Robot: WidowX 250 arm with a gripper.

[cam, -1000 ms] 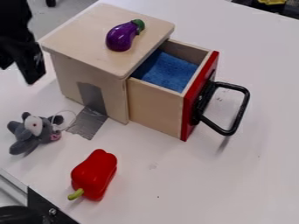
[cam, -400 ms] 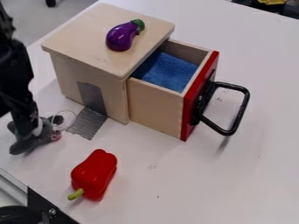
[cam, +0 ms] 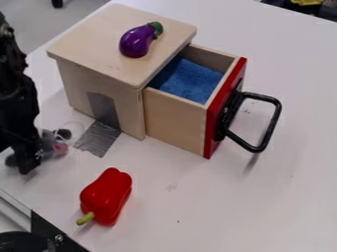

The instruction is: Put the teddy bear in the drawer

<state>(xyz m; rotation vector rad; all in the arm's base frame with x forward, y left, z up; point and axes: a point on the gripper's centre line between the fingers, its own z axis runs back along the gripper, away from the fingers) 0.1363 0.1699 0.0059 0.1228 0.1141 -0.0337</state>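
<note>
At the left edge of the table, the black gripper [cam: 25, 160] is down over the small grey plush toy [cam: 50, 142] and hides most of it. One dark ear, a patch of grey and the pink part show to the right of the gripper, beside a thin loop of string. The wooden box's drawer [cam: 174, 118] is pulled out toward the right, with a blue lining [cam: 189, 81] inside, a red front [cam: 225, 110] and a black handle [cam: 271, 123].
A purple eggplant [cam: 137, 42] lies on the wooden box top [cam: 95, 37]. Grey tape [cam: 100, 139] runs from the box side onto the table. A red pepper [cam: 107, 194] lies in front of the box. A metal rail and black part are at the lower left.
The gripper has come down from the upper left onto the plush toy, covering its white face. The toy's pink part has shifted slightly upward. Drawer, eggplant and pepper are unchanged.
</note>
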